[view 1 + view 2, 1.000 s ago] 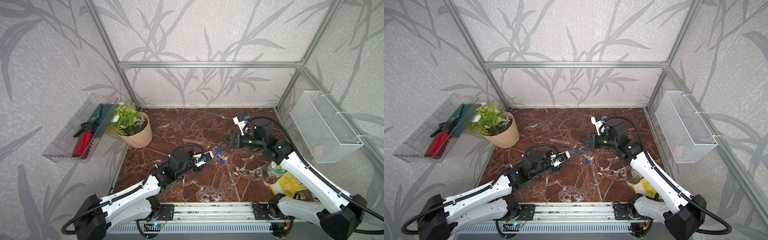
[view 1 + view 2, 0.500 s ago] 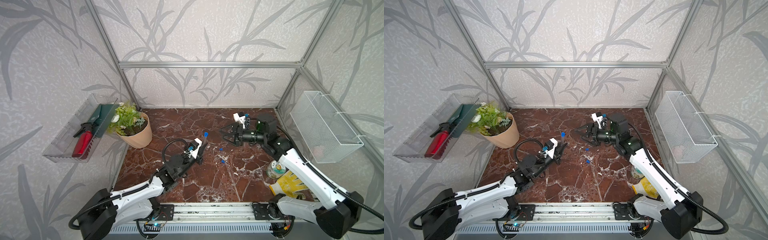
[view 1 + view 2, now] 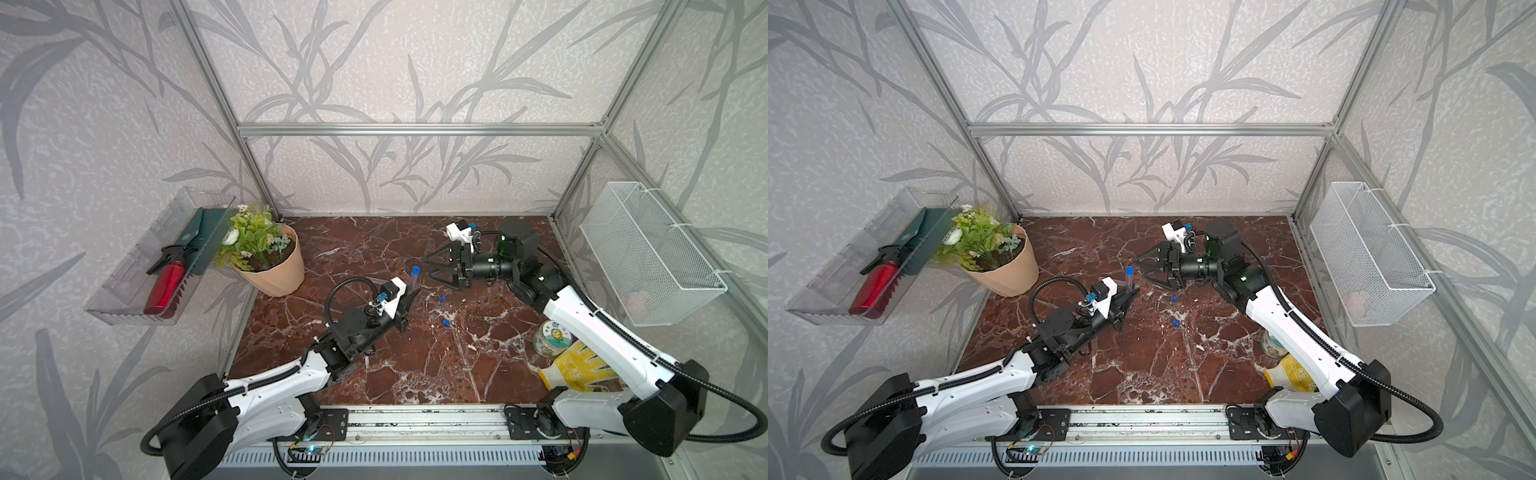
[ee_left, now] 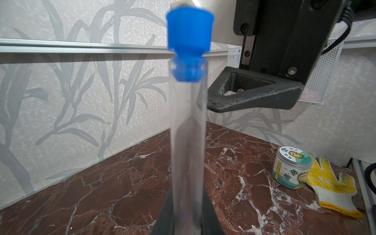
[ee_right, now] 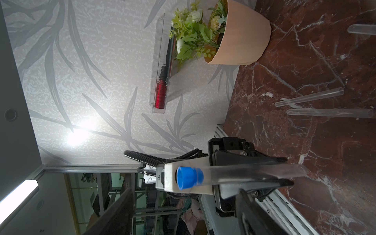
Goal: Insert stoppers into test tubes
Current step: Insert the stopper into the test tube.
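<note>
My left gripper (image 3: 409, 296) is shut on the lower part of a clear test tube (image 3: 412, 281), which it holds upright above the table's middle. A blue stopper (image 3: 415, 270) sits in that tube's mouth, seen close in the left wrist view as the stopper (image 4: 189, 40) on the tube (image 4: 187, 132). My right gripper (image 3: 428, 268) stands open and holds nothing, just right of the tube's top. Two loose stoppers (image 3: 441, 298) (image 3: 445, 322) lie on the marble. Three bare test tubes (image 5: 309, 97) (image 5: 329, 113) (image 5: 362, 28) lie flat beyond the left arm.
A flower pot (image 3: 270, 266) stands at the back left. A labelled jar (image 3: 550, 336) and a yellow glove (image 3: 577, 365) lie at the front right by the right arm. A wire basket (image 3: 648, 253) hangs on the right wall, a clear tray (image 3: 162, 257) on the left.
The left gripper has swung the stoppered tube from nearly level to upright. The right gripper has opened wider, let go near the stopper and now sits beside the tube's top.
</note>
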